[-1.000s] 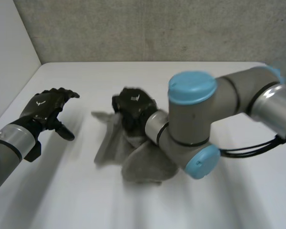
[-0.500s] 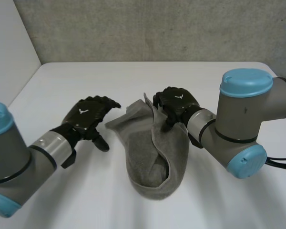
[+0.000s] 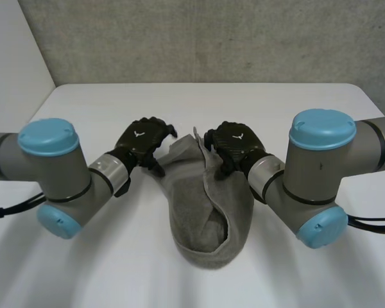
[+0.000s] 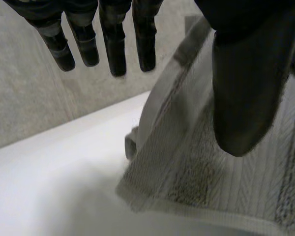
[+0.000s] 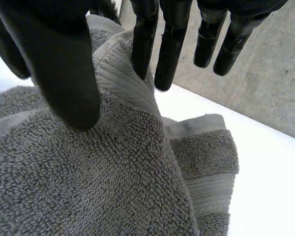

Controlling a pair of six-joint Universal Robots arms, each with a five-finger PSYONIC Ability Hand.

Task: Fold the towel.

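Presently, right robot hand (image 3: 234, 142) pinches a raised fold of the towel (image 3: 208, 212) between thumb and fingers; left robot hand (image 3: 143, 142) hovers spread at the other far corner. Towel lies bunched mid-desk (image 3: 83, 269), long axis running from the hands toward the near edge. Judged soft, light, limp: best gripped at hemmed corners

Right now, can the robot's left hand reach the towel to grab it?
Probably yes. The left hand hangs open at a far corner of the towel, thumb over the cloth, with nothing between them.
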